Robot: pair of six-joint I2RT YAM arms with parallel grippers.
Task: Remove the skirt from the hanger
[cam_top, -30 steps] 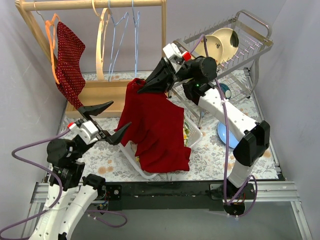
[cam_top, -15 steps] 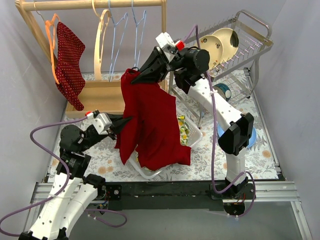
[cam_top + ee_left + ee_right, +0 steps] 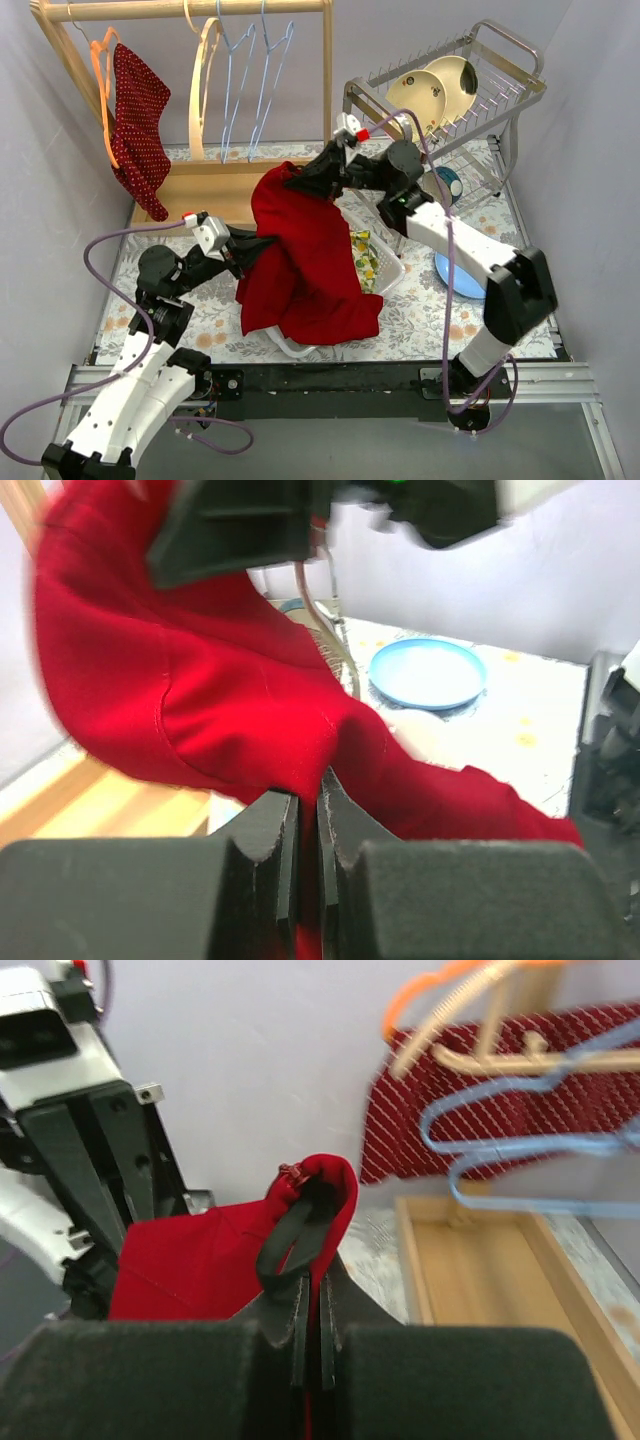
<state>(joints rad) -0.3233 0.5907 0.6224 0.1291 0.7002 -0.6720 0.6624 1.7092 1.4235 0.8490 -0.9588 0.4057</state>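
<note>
A plain red skirt [image 3: 310,260] hangs bunched between my two arms, its lower part draped over a white basket [image 3: 392,268]. My right gripper [image 3: 300,180] is shut on the skirt's top edge [image 3: 335,1185], beside a black loop [image 3: 285,1240]. My left gripper [image 3: 243,255] is shut on a fold at the skirt's left side [image 3: 200,700], with red cloth pinched between the fingers [image 3: 268,830]. No hanger shows inside this skirt; if one is there, the cloth hides it.
A wooden rack [image 3: 200,10] at the back left carries a dotted red garment [image 3: 135,110] on an orange hanger, a wooden hanger [image 3: 205,80] and blue wire hangers [image 3: 250,80]. A dish rack [image 3: 500,95] with plates stands back right. A blue plate [image 3: 458,278] lies by the basket.
My left gripper swung in from the open and shut on the skirt's left side. My right arm lifted the skirt's top toward the rack, then brought it down lower and rightward.
</note>
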